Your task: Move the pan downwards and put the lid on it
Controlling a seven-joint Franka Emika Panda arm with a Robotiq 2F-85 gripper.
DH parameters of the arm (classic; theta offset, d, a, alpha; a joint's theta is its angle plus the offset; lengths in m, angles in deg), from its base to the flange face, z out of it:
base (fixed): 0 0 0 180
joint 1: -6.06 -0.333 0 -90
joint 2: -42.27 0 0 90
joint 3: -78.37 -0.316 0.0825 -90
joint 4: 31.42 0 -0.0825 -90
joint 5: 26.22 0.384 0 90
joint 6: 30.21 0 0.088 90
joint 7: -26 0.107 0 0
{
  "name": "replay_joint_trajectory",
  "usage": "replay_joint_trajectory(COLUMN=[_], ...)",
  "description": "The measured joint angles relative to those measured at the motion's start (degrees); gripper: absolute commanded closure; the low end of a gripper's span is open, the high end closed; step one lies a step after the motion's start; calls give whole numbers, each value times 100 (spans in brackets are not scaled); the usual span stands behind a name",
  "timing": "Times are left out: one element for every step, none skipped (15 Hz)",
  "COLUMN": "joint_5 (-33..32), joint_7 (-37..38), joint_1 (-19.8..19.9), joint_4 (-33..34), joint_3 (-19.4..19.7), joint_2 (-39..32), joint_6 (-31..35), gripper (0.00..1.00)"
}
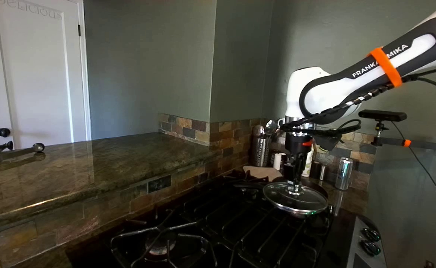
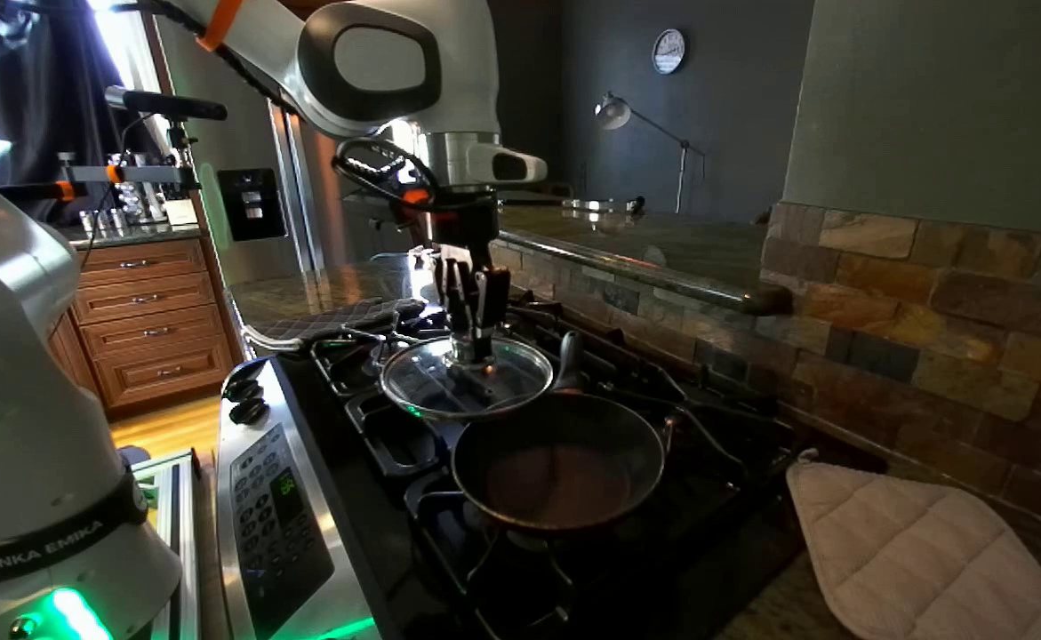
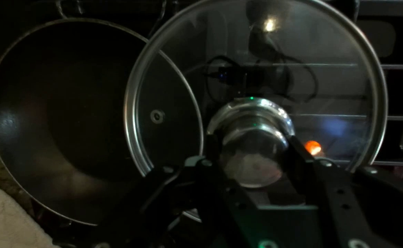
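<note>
The round dark pan (image 2: 564,476) sits on the stove grate in an exterior view, its handle (image 2: 571,356) pointing toward the brick wall. It fills the left of the wrist view (image 3: 70,113) and is mostly hidden behind the lid in an exterior view (image 1: 320,186). The glass lid (image 2: 511,378) with its metal rim hangs roughly level beside the pan, partly overlapping its edge in the wrist view (image 3: 325,86). My gripper (image 3: 251,148) is shut on the lid's shiny knob, pointing down, in both exterior views (image 1: 294,186) (image 2: 471,347).
Black grates (image 1: 240,227) cover the stove. A control panel (image 2: 284,498) runs along its front edge. A pale pot holder (image 2: 920,542) lies past the pan. A utensil holder (image 1: 261,150) and a steel canister (image 1: 344,173) stand behind. A raised counter (image 1: 102,163) borders the stove.
</note>
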Motion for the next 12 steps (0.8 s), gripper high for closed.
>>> replay_joint_trajectory(joint_5=[-19,-32,-39,-44,-51,-58,-70,-79,-85,-88,-88,-89], joint_7=[-27,-61,-91,-115,-140,-173,-199,-221,-240,-255,-261,-261], joint_1=[30,54,75,94,110,131,160,188,208,220,221,220], joint_4=[5,16,30,49,74,105,132,156,171,176,176,176], joint_3=[34,67,98,128,160,196,230,263,288,302,307,307], joint_2=[-2,-6,-12,-21,-36,-56,-73,-85,-88,-89,-89,-90], joint_6=[0,0,0,0,0,0,0,0,0,0,0,0], gripper=[77,77,77,77,77,77,52,52,52,52,52,77])
